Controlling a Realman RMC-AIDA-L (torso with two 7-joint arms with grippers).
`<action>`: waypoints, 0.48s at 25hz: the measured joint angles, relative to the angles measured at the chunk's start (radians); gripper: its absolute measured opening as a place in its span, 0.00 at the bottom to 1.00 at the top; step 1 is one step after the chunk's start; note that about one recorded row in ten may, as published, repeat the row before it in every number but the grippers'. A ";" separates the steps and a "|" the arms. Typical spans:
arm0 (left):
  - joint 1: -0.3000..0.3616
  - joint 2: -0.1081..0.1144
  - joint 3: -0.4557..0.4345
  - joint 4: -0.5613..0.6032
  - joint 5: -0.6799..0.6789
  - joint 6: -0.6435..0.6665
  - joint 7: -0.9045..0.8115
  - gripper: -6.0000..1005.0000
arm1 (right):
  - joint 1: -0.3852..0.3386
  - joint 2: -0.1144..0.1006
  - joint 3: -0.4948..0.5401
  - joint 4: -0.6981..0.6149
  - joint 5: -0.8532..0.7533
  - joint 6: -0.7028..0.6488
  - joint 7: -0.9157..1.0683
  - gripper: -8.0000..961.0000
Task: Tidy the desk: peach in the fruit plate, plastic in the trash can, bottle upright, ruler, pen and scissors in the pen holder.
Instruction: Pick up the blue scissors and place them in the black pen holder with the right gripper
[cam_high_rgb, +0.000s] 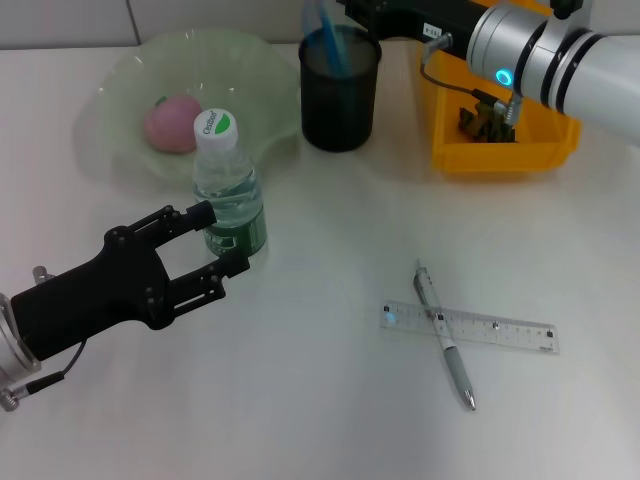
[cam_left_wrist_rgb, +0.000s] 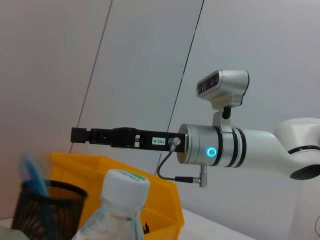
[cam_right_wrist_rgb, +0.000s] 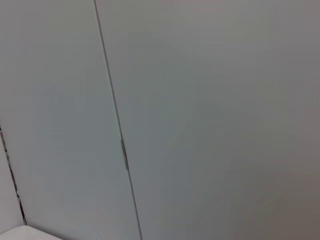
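Left gripper (cam_high_rgb: 218, 240) low with fingers (cam_high_rgb: 190, 217) spread; right gripper (cam_left_wrist_rgb: 82, 135) extended level, far side.

Bottle (cam_high_rgb: 228, 190) upright in front of left gripper (cam_high_rgb: 220, 240) fingers; pen (cam_high_rgb: 444, 335) crosses ruler (cam_high_rgb: 469, 327); peach (cam_high_rgb: 172, 124) in plate (cam_high_rgb: 120, 90).

The left gripper (cam_high_rgb: 218, 240) sits at the near left of the table (cam_high_rgb: 300, 400), its fingers open in front of the upright bottle (cam_high_rgb: 228, 185). Behind the bottle stands the fruit plate (cam_high_rgb: 120, 90) with the peach (cam_high_rgb: 172, 124) in it. Right of the plate is the pen holder (cam_high_rgb: 340, 95), and right of that the trash can (cam_high_rgb: 500, 150). The right gripper (cam_left_wrist_rgb: 80, 135) reaches above the pen holder. Well right of the left gripper, the pen (cam_high_rgb: 445, 335) lies crossed over the ruler (cam_high_rgb: 470, 327).
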 joint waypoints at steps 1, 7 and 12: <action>0.000 0.000 0.000 0.000 0.000 0.000 0.000 0.74 | -0.002 0.000 0.000 0.000 0.000 -0.002 0.002 0.38; 0.003 0.000 0.000 0.000 0.001 0.001 0.000 0.74 | -0.013 0.000 0.000 -0.006 0.001 -0.011 0.017 0.42; 0.010 0.000 0.000 0.000 0.001 0.004 0.001 0.74 | -0.058 -0.010 -0.008 -0.067 -0.028 -0.097 0.103 0.44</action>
